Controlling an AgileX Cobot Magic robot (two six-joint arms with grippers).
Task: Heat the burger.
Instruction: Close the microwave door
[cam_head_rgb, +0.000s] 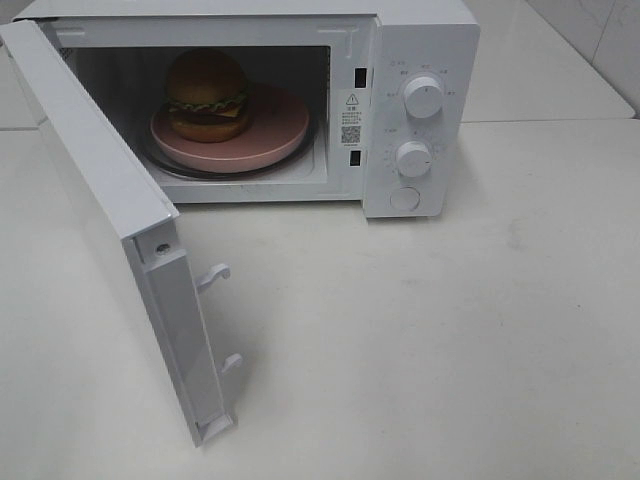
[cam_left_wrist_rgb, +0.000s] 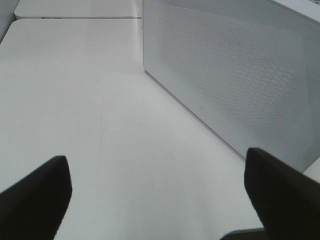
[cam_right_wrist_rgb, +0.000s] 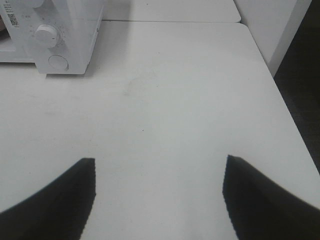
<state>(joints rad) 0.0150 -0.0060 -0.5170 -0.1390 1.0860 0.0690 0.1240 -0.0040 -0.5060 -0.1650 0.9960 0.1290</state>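
both left gripper (cam_left_wrist_rgb: 155, 161) and right gripper (cam_right_wrist_rgb: 160, 161) stood wide, empty; the burger (cam_head_rgb: 207, 95) sat on its pink plate (cam_head_rgb: 275, 140) inside the microwave (cam_head_rgb: 425, 50). the open door (cam_head_rgb: 90, 150) probably wanted one steady push shut.

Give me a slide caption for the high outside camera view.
Burger on a pink plate inside the white microwave, door wide open.

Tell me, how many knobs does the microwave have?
2, both on the microwave front, right of the open door: upper knob, lower knob. The round button beneath isn't a knob.
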